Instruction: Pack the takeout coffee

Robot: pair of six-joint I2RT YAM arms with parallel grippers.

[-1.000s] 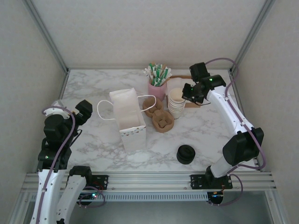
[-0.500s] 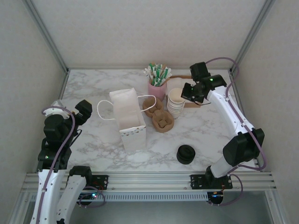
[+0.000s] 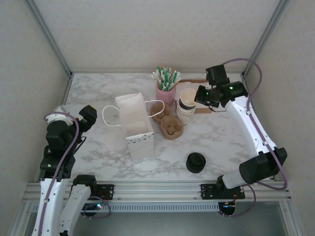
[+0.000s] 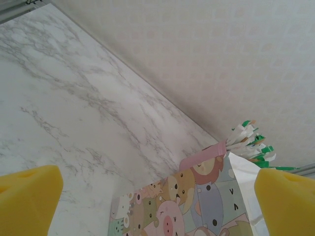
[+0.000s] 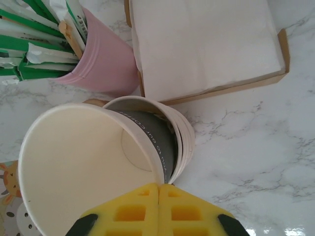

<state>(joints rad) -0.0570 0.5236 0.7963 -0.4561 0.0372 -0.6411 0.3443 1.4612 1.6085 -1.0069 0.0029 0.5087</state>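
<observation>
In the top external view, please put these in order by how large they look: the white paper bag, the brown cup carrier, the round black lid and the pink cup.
1. white paper bag
2. brown cup carrier
3. pink cup and round black lid: they look about alike, and the lid lies nearer the camera, so I do not rank them.

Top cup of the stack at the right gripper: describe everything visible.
A cream paper cup, open and empty, with a dark printed band outside. It is tilted, its base nested in the stack of cream cups beside the pink round holder. The right gripper, shut, pinches its near rim.
</observation>
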